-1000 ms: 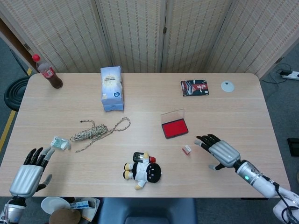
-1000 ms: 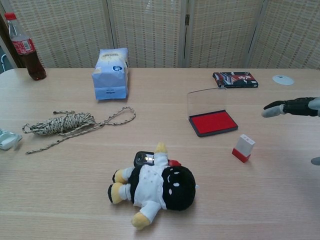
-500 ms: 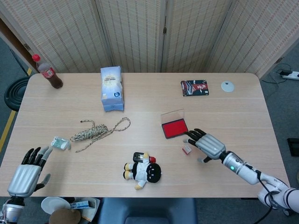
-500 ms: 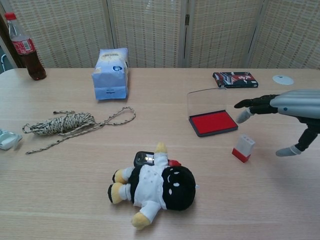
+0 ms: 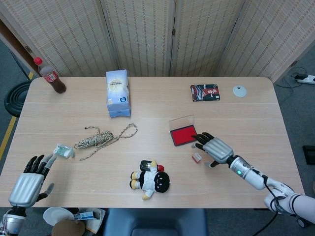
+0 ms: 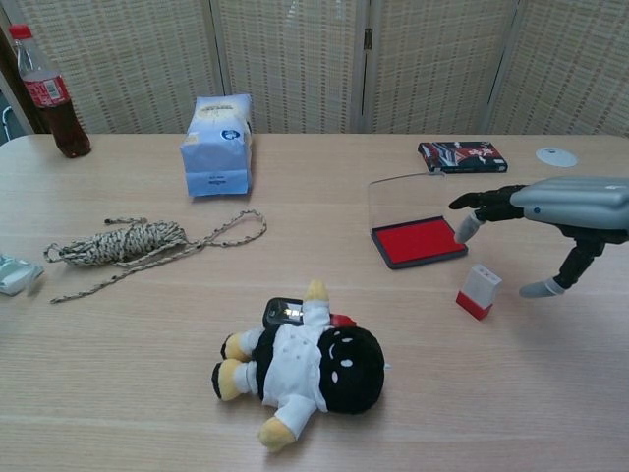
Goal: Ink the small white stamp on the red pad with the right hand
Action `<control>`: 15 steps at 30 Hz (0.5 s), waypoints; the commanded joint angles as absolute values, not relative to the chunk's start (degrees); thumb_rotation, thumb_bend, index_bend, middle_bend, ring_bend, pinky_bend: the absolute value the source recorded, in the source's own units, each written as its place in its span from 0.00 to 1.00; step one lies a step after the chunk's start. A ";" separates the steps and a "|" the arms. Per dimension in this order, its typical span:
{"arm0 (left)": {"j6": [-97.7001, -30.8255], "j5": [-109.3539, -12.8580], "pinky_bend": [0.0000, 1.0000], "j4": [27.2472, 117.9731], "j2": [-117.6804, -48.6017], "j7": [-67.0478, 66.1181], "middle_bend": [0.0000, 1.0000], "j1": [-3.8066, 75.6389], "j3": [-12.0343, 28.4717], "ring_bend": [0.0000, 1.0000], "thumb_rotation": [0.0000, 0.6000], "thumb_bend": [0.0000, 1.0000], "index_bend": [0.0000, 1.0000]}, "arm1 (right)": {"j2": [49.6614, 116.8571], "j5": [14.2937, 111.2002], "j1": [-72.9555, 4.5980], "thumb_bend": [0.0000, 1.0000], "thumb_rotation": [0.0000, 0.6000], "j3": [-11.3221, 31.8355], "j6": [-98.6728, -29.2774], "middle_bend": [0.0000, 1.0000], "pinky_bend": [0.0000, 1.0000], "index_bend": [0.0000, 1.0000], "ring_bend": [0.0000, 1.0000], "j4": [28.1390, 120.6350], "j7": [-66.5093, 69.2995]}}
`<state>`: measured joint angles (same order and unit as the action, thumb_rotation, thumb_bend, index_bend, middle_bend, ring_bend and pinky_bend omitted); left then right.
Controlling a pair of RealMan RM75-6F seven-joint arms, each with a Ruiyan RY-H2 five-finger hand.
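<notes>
The small white stamp (image 5: 197, 157) (image 6: 478, 291) sits tilted on the desk, red base down, just in front of the red pad (image 5: 183, 136) (image 6: 418, 241) and toward the right half of the desk — nothing is gripping it. The right hand (image 5: 212, 148) (image 6: 550, 211) hovers above and just right of the stamp, fingers spread, holding nothing; its fingertips (image 6: 469, 228) reach over the pad's right edge. The pad lies open, its clear lid standing up behind. Down at the desk's near-left corner the left hand (image 5: 28, 182) hovers with fingers apart — empty too. A plush doll (image 6: 307, 364) lies near the front edge.
</notes>
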<state>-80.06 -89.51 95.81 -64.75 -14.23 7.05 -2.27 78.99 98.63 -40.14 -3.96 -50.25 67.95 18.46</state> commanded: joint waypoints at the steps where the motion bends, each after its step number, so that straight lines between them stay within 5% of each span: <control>1: -80.28 -89.64 0.06 95.86 -64.62 -14.00 0.00 6.96 -2.31 0.00 1.00 0.34 0.00 | 79.03 98.19 -40.59 0.22 1.00 -4.09 -49.70 0.00 0.00 0.22 0.00 68.43 17.57; 15: -81.39 -89.81 0.06 95.97 -64.04 -13.03 0.00 6.37 -2.32 0.00 1.00 0.34 0.00 | 79.28 96.13 -41.96 0.23 1.00 -4.46 -47.58 0.00 0.00 0.24 0.00 69.45 11.93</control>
